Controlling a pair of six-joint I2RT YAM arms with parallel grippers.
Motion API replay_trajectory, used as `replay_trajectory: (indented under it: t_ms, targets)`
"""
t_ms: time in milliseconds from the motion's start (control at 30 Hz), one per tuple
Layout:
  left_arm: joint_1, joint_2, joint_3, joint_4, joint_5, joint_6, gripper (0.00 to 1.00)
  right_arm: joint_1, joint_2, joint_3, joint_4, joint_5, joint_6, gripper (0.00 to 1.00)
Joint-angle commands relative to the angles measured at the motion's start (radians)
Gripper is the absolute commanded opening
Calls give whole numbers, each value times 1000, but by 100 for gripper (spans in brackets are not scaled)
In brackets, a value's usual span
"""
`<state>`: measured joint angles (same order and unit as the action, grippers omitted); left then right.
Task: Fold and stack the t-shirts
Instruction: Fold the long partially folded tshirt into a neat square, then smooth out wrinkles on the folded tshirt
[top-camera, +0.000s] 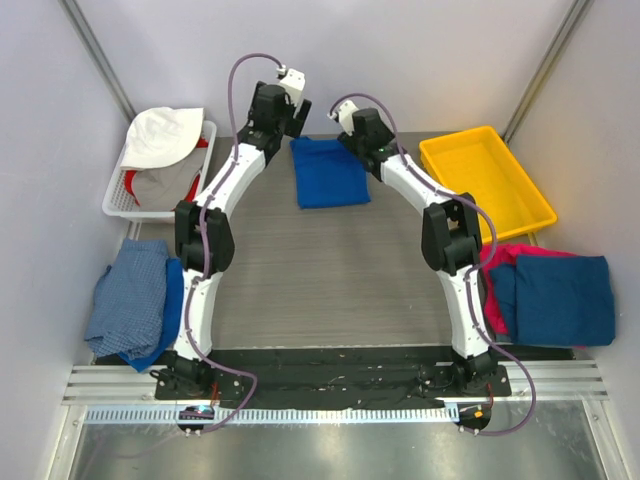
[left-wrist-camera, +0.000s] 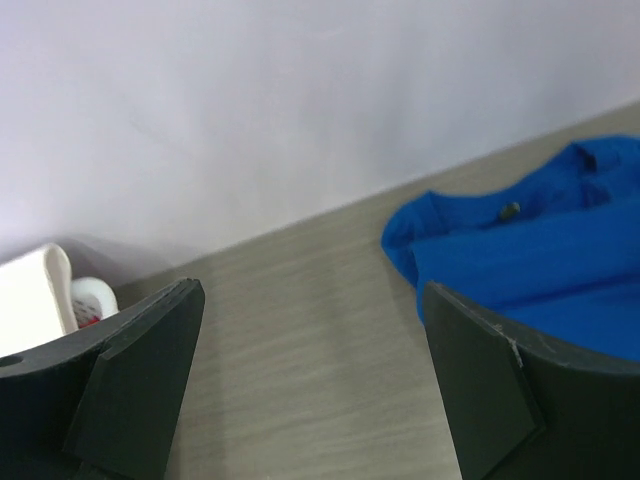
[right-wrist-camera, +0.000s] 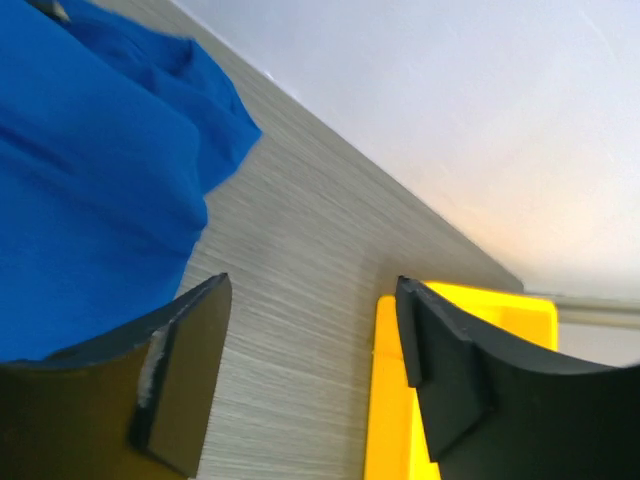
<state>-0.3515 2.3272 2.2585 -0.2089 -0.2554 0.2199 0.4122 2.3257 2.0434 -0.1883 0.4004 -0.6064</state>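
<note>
A folded royal blue t-shirt (top-camera: 330, 172) lies at the far middle of the table; its print is hidden. It also shows in the left wrist view (left-wrist-camera: 530, 260) and the right wrist view (right-wrist-camera: 90, 190). My left gripper (top-camera: 296, 122) hangs open and empty just left of the shirt's far edge (left-wrist-camera: 315, 380). My right gripper (top-camera: 345, 118) is open and empty just right of it, between the shirt and the yellow bin (right-wrist-camera: 315, 370). A folded dark blue shirt (top-camera: 560, 300) rests on a magenta pink one (top-camera: 510, 262) at the right. A pale blue shirt pile (top-camera: 132, 298) lies at the left.
A yellow bin (top-camera: 487, 180) stands at the back right, also in the right wrist view (right-wrist-camera: 390, 420). A white basket (top-camera: 160, 165) with white, grey and red clothes stands at the back left. White walls close the table at the back and sides.
</note>
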Motion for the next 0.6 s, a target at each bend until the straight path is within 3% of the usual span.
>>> replay_trajectory:
  t_ms: [0, 267, 567]
  targets:
    - [-4, -69, -126, 17, 54, -1, 96, 10, -65, 9, -14, -120, 82, 83]
    - [-3, -94, -254, 45, 64, 1, 97, 13, 47, 75, 16, -144, 89, 86]
    - [-24, -17, -188, 17, 102, -13, 98, 11, 181, 216, 20, -126, 54, 87]
